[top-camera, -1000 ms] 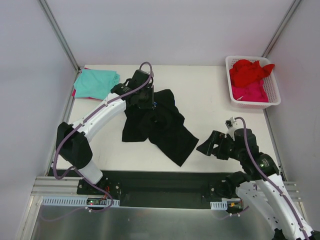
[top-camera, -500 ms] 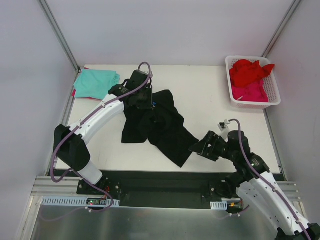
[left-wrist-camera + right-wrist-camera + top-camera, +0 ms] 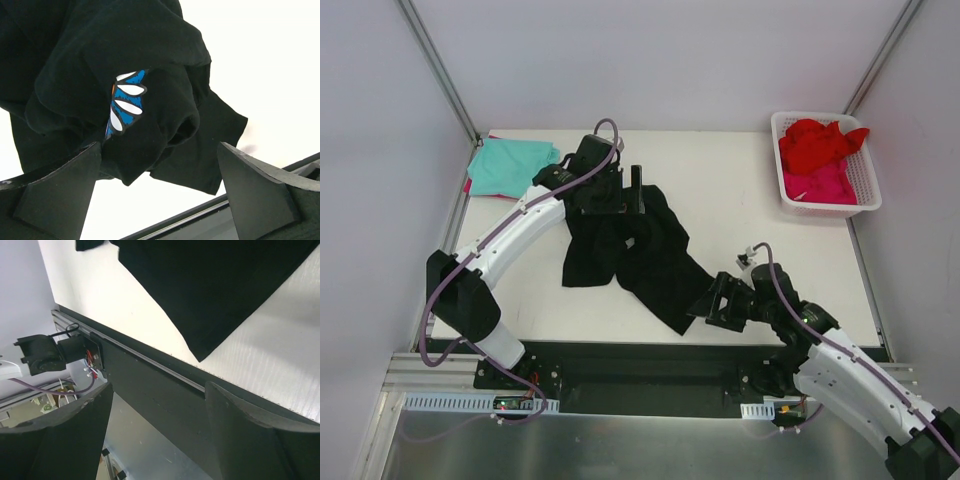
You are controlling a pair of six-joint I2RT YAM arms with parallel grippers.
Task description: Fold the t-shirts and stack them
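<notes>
1. Black t-shirt (image 3: 640, 255) lay crumpled mid table (image 3: 740, 200); flower print (image 3: 125, 102) mostly buried in folds, only a few petals showing.
2. Vs 1 s earlier: left gripper (image 3: 625, 190) had let go, jaws wide, empty, over shirt's far end. Right gripper (image 3: 705, 303) had moved in beside near-right corner, jaws apart, empty.
3. Shirt's long axis ran far-left to near-right.

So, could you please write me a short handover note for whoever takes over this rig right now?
Left hand: open, over the bunched black shirt mid-table, gripping nothing.
Right hand: open and empty, beside that shirt's near corner.
Done: teal shirt lies folded at the far-left corner.
Red shirt and pink shirt: heaped in the basket, far right.
Left to do: fold black, red, pink; stack all.
</notes>
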